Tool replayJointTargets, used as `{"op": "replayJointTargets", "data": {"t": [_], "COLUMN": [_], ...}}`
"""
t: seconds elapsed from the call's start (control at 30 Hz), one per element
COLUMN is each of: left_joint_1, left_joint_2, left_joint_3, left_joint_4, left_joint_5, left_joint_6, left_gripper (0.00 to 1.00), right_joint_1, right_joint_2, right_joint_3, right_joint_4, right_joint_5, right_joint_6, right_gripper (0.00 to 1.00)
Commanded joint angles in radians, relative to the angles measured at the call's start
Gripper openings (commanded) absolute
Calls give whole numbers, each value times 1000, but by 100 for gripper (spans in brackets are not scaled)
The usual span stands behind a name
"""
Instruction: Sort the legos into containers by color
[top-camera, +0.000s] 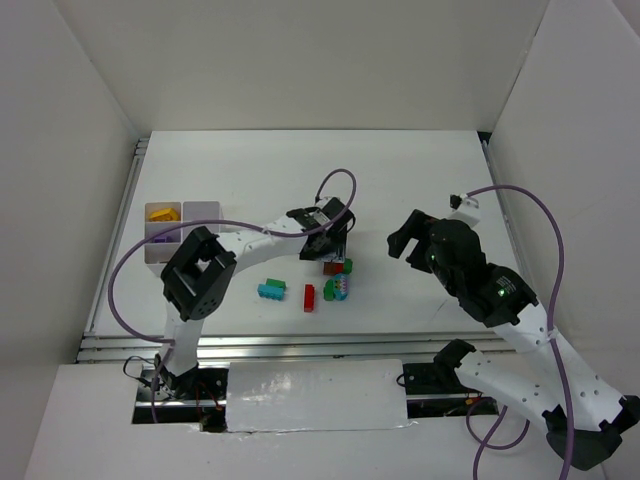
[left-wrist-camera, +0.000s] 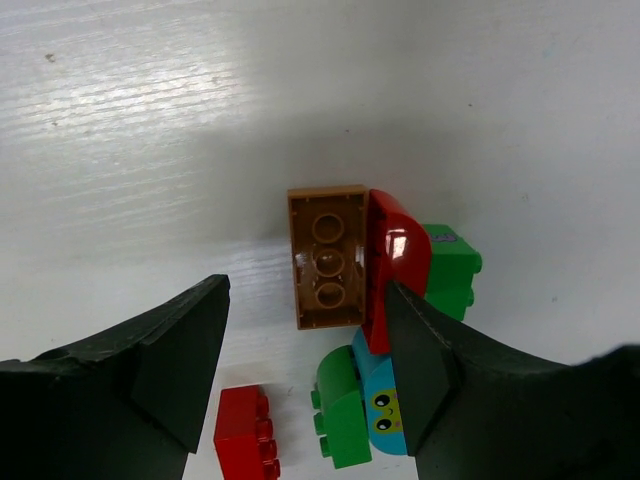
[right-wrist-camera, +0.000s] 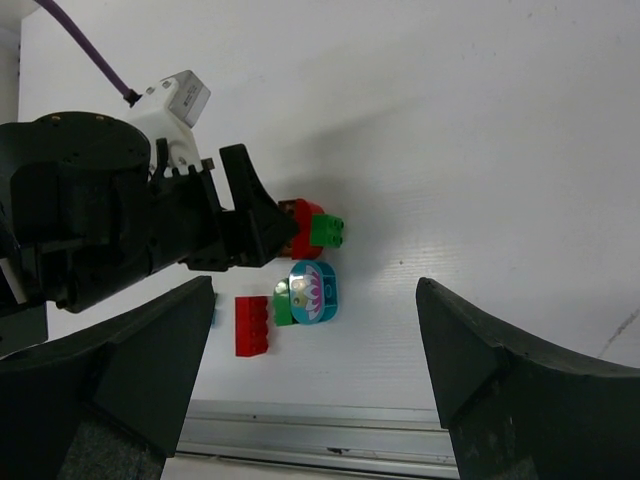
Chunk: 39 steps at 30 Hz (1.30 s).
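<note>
Tray of white translucent plastic (top-camera: 203, 213) sits far left, a yellow brick (top-camera: 163, 213) in its back-left compartment. At centre, the left gripper (left-wrist-camera: 305, 330) straddles a tan studded brick (left-wrist-camera: 327, 255) and a red curved brick (left-wrist-camera: 398, 250), fingers apart. The right gripper (right-wrist-camera: 315, 295) hovers farther right, fingers spread wide.

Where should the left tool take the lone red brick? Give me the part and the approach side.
Take the red brick across its narrow width, fingers on the two long sides, coming straight down from above. It lies apart from the cluster, with table showing along both long sides, though the gap towards the nearest green piece is tighter.
</note>
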Motion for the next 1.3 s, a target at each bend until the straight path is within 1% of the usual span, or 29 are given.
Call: {"op": "replayJointTargets", "data": {"t": [0.0,0.17,0.3,0.73,1.27], "left_joint_1": [-4,5,20,8,-6], "left_joint_2": [-74,-88,-69,26,38], "left_joint_3": [-31,-44,-53,-2,5], "left_joint_4": [14,-3,14,29,46], "left_joint_5": [-47,-111,-78,-4,33], "left_joint_6": [-25,-56,-44,-18,-21], "left_gripper": [76,75,74,73,74], "right_joint_1": [-3,-1,-4,-4,-4], "right_joint_2": [1,5,2,-8,-4], "right_joint_3": [-7,-23,-32,-29,-38], "right_joint_4": [32,47,50,53,66], "right_joint_5": [4,-16,-19,-21,-32], "right_joint_6": [-16,-17,-19,-27,-34], "right_gripper": [89,89,89,89,89]}}
